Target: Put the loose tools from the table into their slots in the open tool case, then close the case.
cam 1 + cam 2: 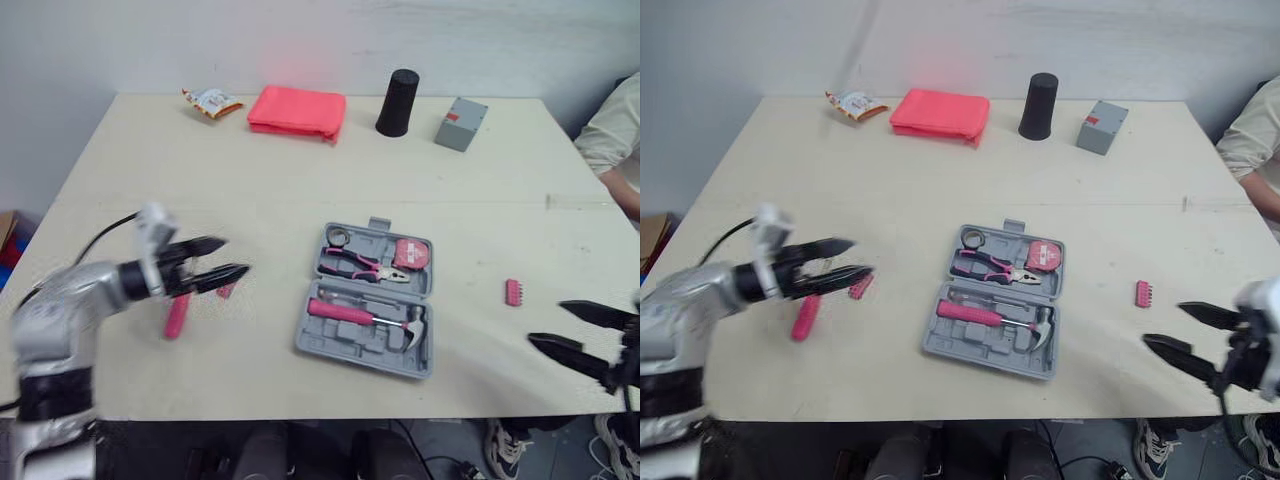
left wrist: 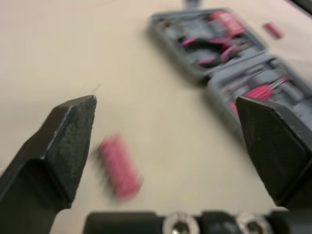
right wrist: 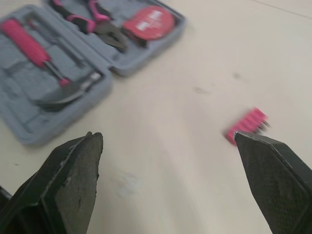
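The grey tool case (image 1: 345,348) lies open at the table's middle, holding pink-handled pliers (image 1: 365,265), a pink tape measure (image 1: 410,254) and a hammer (image 1: 365,317). Left of the case, my left gripper (image 1: 233,257) hovers open just above a small pink bit holder (image 2: 119,168). A pink-handled tool (image 1: 177,315) lies below the gripper, partly hidden by the fingers. A second pink bit holder (image 1: 513,292) rests to the right of the case. My right gripper (image 1: 546,322) stands open near the table's front right, short of that holder (image 3: 246,124).
Along the far edge sit a snack packet (image 1: 211,101), a folded pink cloth (image 1: 297,110), a black cup (image 1: 398,102) and a grey box (image 1: 460,124). A person's sleeve (image 1: 615,130) shows at the right edge.
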